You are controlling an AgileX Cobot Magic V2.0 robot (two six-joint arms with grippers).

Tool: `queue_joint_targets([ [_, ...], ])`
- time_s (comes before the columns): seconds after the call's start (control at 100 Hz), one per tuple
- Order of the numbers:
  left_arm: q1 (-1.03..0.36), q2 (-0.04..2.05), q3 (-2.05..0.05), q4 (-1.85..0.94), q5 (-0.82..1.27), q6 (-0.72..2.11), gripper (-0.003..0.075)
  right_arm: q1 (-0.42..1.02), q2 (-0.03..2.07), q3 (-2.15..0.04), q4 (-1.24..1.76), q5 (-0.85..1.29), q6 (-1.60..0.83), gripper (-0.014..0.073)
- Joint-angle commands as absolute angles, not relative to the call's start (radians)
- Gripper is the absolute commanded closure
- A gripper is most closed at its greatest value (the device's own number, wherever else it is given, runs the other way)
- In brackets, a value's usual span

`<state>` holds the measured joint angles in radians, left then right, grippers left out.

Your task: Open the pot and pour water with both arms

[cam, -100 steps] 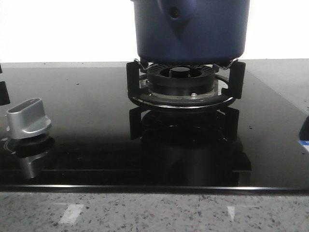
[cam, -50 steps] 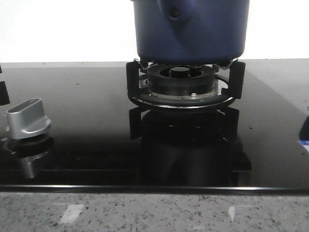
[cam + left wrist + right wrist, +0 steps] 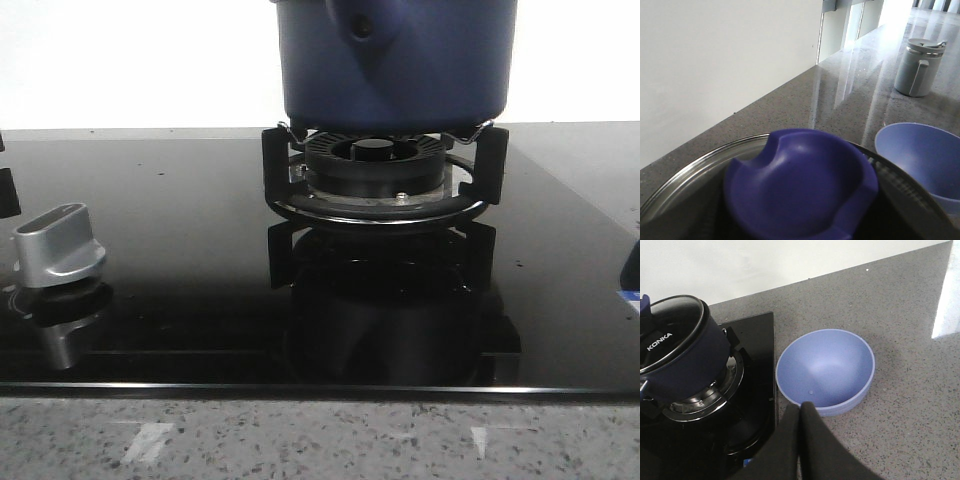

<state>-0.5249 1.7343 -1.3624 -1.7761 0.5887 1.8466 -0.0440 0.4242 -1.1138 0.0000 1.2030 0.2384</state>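
In the front view, the pot (image 3: 397, 62) is sitting on the black burner ring (image 3: 378, 180) of a glossy black cooktop (image 3: 180, 250), its dark-blue wall filling the upper middle and running out past the frame's top edge. A blue handle mount (image 3: 362, 22) with a dark round hole is facing the camera. A silver control knob (image 3: 58, 245) is standing at the left of the glass, well apart from the burner. A speckled grey desk (image 3: 320, 440) is running along the front edge. Neither pincer is showing here.

In the left wrist view, a rounded blue knob (image 3: 800, 187) is filling the foreground, sitting on a glass lid with a metal rim (image 3: 685, 175). A light-blue bowl (image 3: 920, 160) is lying just beside the lid, and a grey lidded jug (image 3: 917, 67) is standing farther off on the desk. The left pincer's fingers are showing only as a dark blur on either side of the knob, so I cannot tell how far it is open.

In the right wrist view, the right pincer (image 3: 801, 440) is hanging with its two dark fingers pressed together, gripping nothing, above the near rim of the bowl (image 3: 826, 371). The pot (image 3: 682, 355), lid on and lettered KONKA, is resting on its burner beside the bowl.
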Motion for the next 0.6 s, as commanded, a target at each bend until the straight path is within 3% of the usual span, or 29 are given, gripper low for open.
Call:
queue_joint_targets([
  [0.0,-0.530,1.701,-1.396,-1.873,0.609,1.858,0.0353,-0.044,0.436,-1.137,0.000,1.138,0.227,0.0662],
  [0.21,-0.530,1.714,-1.396,-1.873,0.618,1.858,0.0346,-0.044,0.436,-1.137,0.000,1.138,0.227,0.0662],
  [0.43,-0.530,1.710,-1.396,-1.873,0.652,1.858,0.0163,-0.044,0.436,-1.134,-0.007,1.113,0.227,0.0662],
  [0.59,-0.530,1.662,-1.396,-1.873,0.637,1.858,0.0159,-0.044,0.436,-1.103,-0.007,1.101,0.227,0.0662],
])
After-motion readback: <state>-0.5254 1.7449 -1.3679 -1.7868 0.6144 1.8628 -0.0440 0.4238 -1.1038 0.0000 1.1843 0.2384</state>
